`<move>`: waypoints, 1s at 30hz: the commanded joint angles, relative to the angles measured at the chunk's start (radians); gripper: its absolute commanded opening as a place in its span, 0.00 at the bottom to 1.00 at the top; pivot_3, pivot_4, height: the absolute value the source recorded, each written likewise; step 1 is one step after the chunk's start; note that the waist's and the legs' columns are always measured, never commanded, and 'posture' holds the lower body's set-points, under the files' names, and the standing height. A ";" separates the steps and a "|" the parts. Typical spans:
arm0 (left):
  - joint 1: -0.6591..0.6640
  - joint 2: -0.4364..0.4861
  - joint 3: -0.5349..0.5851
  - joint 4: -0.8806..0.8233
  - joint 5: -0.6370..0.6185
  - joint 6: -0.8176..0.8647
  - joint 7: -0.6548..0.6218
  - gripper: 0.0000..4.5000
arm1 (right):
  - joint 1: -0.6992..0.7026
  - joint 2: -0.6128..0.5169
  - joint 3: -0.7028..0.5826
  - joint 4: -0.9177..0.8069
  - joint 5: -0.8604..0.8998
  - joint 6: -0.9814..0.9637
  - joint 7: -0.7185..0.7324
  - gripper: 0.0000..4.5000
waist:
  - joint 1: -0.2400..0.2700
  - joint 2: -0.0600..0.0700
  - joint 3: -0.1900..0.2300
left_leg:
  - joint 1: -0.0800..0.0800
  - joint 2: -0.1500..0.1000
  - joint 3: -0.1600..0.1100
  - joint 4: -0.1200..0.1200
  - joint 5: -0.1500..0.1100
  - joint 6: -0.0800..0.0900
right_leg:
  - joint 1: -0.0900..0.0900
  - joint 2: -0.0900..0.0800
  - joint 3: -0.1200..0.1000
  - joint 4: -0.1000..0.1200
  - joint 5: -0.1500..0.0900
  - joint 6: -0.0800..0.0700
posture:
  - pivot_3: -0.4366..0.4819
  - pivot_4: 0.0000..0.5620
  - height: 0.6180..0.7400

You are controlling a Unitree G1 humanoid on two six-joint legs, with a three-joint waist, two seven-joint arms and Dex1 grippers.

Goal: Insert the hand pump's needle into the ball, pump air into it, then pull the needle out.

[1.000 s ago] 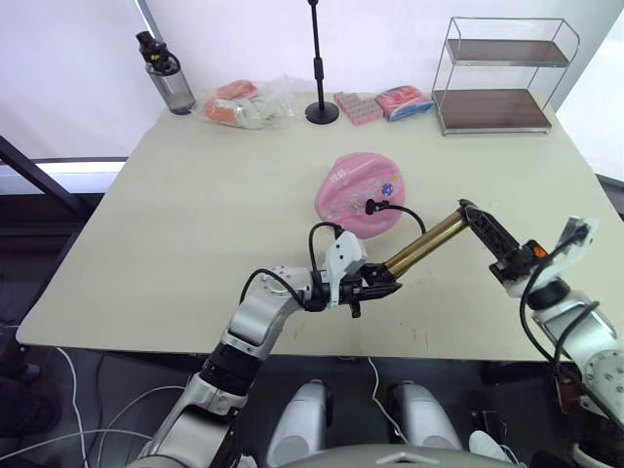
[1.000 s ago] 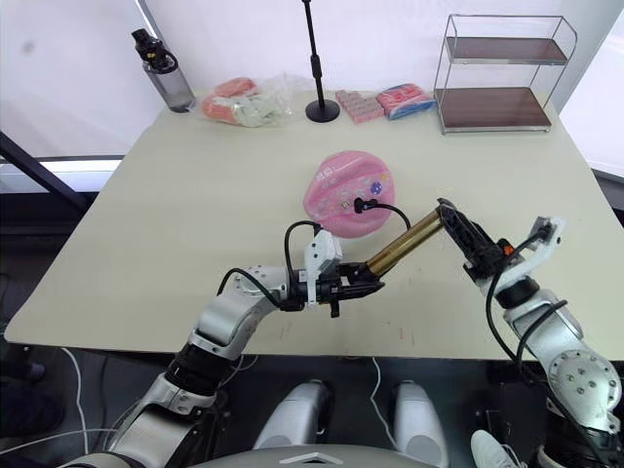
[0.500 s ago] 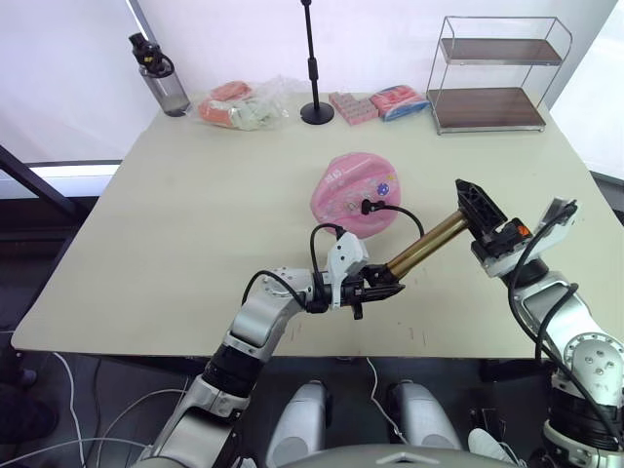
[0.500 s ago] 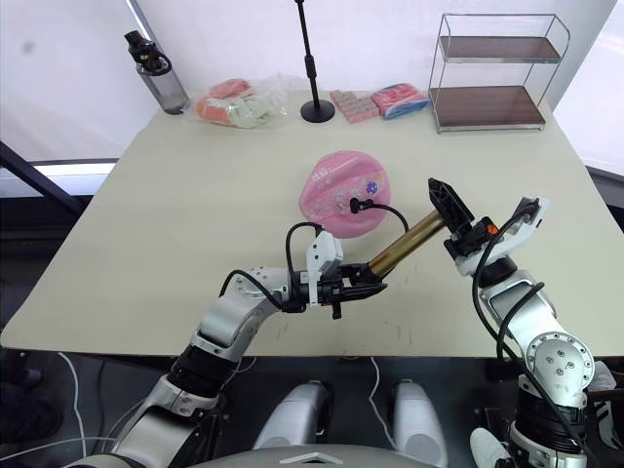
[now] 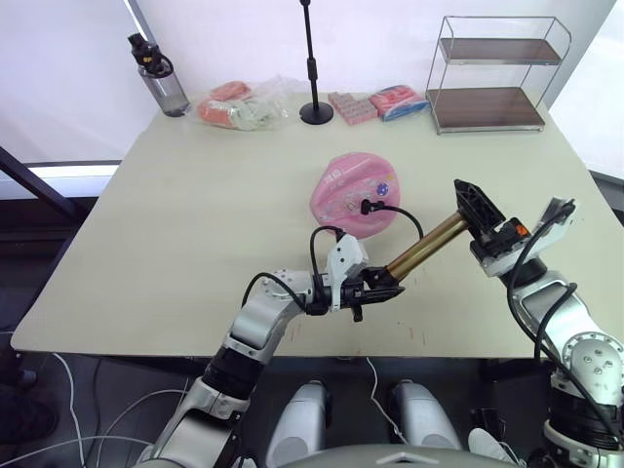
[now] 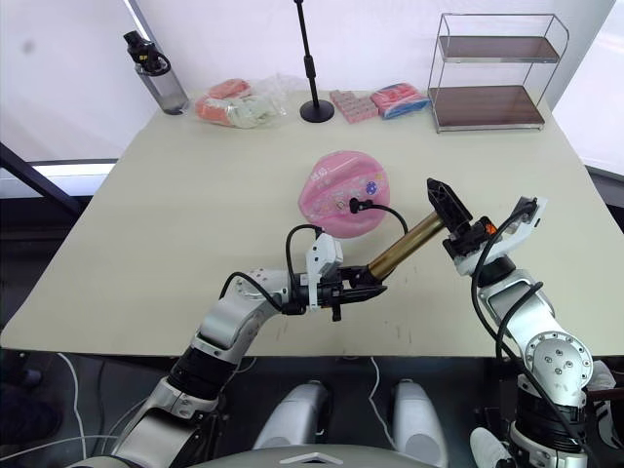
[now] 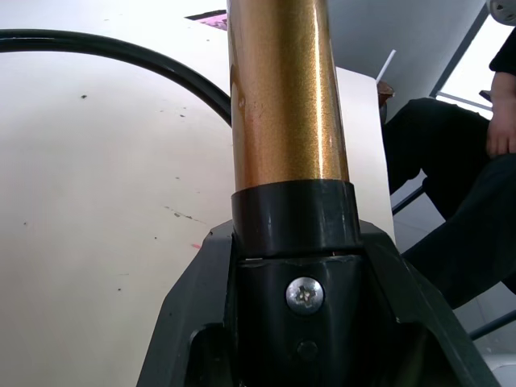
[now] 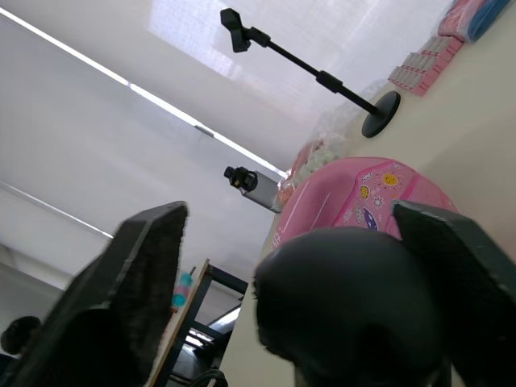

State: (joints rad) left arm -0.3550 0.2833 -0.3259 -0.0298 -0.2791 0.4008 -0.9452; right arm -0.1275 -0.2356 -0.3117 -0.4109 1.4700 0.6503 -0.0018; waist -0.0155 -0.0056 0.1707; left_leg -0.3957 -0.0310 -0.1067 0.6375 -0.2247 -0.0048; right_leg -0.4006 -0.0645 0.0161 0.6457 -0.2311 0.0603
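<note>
Left eye view, near to far: left hand is clamped on the black bottom cap of the hand pump, low over the front of the worktop. Left wrist view shows the same grip up close, both fingers snug vs the black collar w/ the gold barrel running away from the cam. The pump angles up and to the right, and its black handle sits btwn the fingers of the right hand. Right wrist view has the black knob in the middle w/ the fingers spread either side, a gap on the left side only, so that hand looks open around the handle, not squeezing it. Thin black hose loops from the pump over to the ball, which lies flattish mid worktop just beyond the pump; the needle fitting meets its near side, pin itself too small to see. At the far edge: water bottle, pink packets, black stand, wire shelf.
</note>
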 commanded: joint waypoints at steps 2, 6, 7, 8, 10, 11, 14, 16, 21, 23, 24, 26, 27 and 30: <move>-0.002 -0.001 -0.003 -0.034 -0.009 -0.004 -0.006 0.25 | -0.001 -0.015 0.010 -0.031 -0.005 -0.008 0.027 0.45 | 0.000 0.000 0.000 | 0.000 0.000 0.001 0.000 0.000 0.001 | 0.000 0.000 0.001 0.000 0.000 0.000 | 0.48 0.27 0.93; -0.003 0.000 -0.002 -0.030 -0.007 -0.004 -0.008 0.25 | -0.004 -0.018 0.014 -0.025 -0.009 -0.014 0.030 0.44 | 0.000 0.000 0.000 | -0.001 0.000 0.004 0.000 0.000 0.001 | -0.003 0.000 0.003 0.001 0.000 0.000 | 0.48 0.27 0.93; -0.003 0.000 -0.002 -0.030 -0.008 -0.003 -0.008 0.25 | -0.005 -0.019 0.015 -0.024 -0.011 -0.014 0.032 0.44 | 0.000 0.000 0.000 | -0.001 0.000 0.005 0.000 -0.001 0.001 | -0.003 0.000 0.004 0.001 0.000 0.000 | 0.48 0.27 0.93; -0.003 0.000 -0.001 -0.030 -0.008 -0.003 -0.008 0.25 | -0.005 -0.019 0.016 -0.024 -0.013 -0.015 0.032 0.44 | 0.000 0.000 0.000 | -0.001 0.000 0.006 0.000 -0.001 0.002 | -0.004 0.000 0.006 0.001 0.001 0.001 | 0.48 0.27 0.93; -0.003 0.001 -0.001 -0.028 -0.007 -0.004 -0.008 0.25 | -0.006 -0.022 0.019 -0.023 -0.018 -0.017 0.036 0.44 | 0.000 0.000 0.000 | -0.001 0.000 0.009 0.000 -0.002 0.003 | -0.005 0.000 0.009 0.001 0.001 0.002 | 0.48 0.27 0.93; -0.003 0.001 0.000 -0.028 -0.007 -0.004 -0.007 0.25 | -0.005 -0.024 0.020 -0.023 -0.020 -0.018 0.037 0.44 | 0.000 0.000 0.000 | -0.001 0.000 0.011 0.000 -0.002 0.003 | -0.005 0.000 0.010 0.001 0.002 0.002 | 0.48 0.27 0.93; 0.001 0.004 0.005 -0.026 -0.010 0.002 -0.006 0.25 | -0.005 -0.029 0.026 -0.028 -0.034 -0.018 0.048 0.44 | -0.001 0.000 0.000 | -0.001 0.001 0.016 0.000 -0.002 0.004 | -0.007 0.000 0.014 0.001 0.002 0.004 | 0.48 0.27 0.93; 0.000 0.005 0.009 -0.022 -0.008 0.003 -0.001 0.25 | -0.007 -0.038 0.033 -0.032 -0.048 -0.015 0.061 0.44 | -0.001 0.000 0.000 | -0.001 0.001 0.019 0.000 -0.003 0.005 | -0.009 0.000 0.017 0.001 0.003 0.005 | 0.48 0.27 0.93; 0.000 0.018 0.010 -0.015 -0.001 -0.017 -0.012 0.86 | -0.008 -0.076 0.074 -0.065 -0.122 -0.007 0.126 0.43 | -0.003 0.000 0.000 | -0.001 0.001 0.027 0.003 -0.007 0.011 | -0.013 0.000 0.030 0.001 0.005 0.008 | 0.48 0.27 0.93; -0.001 0.028 0.011 -0.014 -0.001 -0.026 -0.022 0.99 | -0.012 -0.097 0.092 -0.077 -0.168 -0.012 0.164 0.43 | -0.003 0.000 0.000 | -0.001 0.001 0.029 0.005 -0.009 0.014 | -0.013 0.000 0.033 0.001 0.006 0.009 | 0.48 0.27 0.93; -0.001 0.036 0.010 -0.015 -0.003 -0.029 -0.033 0.99 | -0.015 -0.113 0.105 -0.087 -0.200 -0.015 0.190 0.43 | -0.003 0.000 0.000 | -0.001 0.001 0.030 0.006 -0.009 0.014 | -0.013 0.000 0.034 0.001 0.006 0.010 | 0.48 0.27 0.93; 0.000 0.058 0.007 -0.019 -0.007 -0.037 -0.061 0.99 | -0.020 -0.150 0.134 -0.107 -0.276 -0.029 0.257 0.43 | -0.003 0.000 0.000 | -0.002 0.001 0.031 0.007 -0.009 0.015 | -0.013 0.000 0.034 0.001 0.006 0.011 | 0.48 0.27 0.93; 0.000 0.071 0.007 -0.022 -0.011 -0.037 -0.079 0.99 | -0.025 -0.175 0.154 -0.117 -0.328 -0.042 0.297 0.43 | -0.003 0.000 0.000 | -0.002 0.001 0.031 0.008 -0.009 0.015 | -0.013 0.000 0.034 0.001 0.006 0.011 | 0.48 0.27 0.93; -0.002 0.099 0.006 -0.023 -0.019 -0.033 -0.116 0.99 | -0.035 -0.229 0.200 -0.132 -0.443 -0.076 0.397 0.43 | -0.002 0.000 0.000 | -0.003 0.001 0.031 0.009 -0.009 0.015 | -0.012 0.001 0.031 0.001 0.006 0.011 | 0.48 0.27 0.93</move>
State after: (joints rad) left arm -0.3500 0.3776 -0.3245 -0.0293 -0.2788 0.3839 -1.0344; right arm -0.1426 -0.4434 -0.1266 -0.4953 1.0830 0.6145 0.3274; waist -0.0175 -0.0060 0.1708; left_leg -0.3986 -0.0288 -0.0769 0.6474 -0.2337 0.0101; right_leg -0.4122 -0.0621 0.0447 0.6466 -0.2249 0.0716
